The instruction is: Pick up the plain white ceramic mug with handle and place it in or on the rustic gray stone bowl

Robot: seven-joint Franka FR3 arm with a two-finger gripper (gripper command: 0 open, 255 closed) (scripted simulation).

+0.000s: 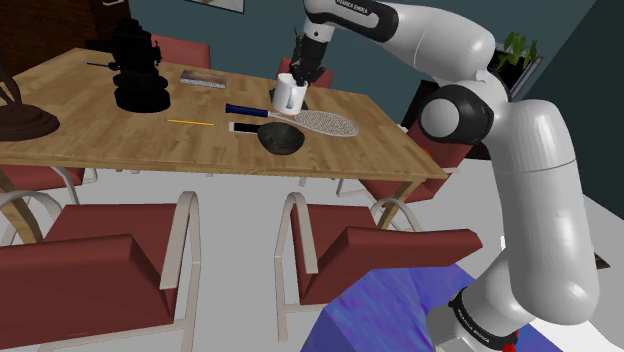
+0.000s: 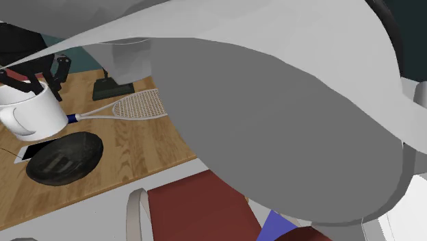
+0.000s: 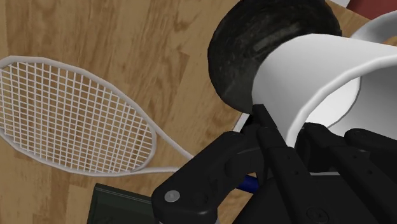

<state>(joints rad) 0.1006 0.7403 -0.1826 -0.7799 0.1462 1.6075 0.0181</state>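
The table (image 1: 120, 145) is big and brown. The dark bowl (image 1: 281, 138) sits on it, toward the shoulder view's right. My mug (image 1: 290, 93) hangs in the air, just past the bowl's far side. My pincer (image 1: 297, 72) is clenched on its rim from above. I think the mug is hard, smooth, light and easy to break, so the rim is a good hold.
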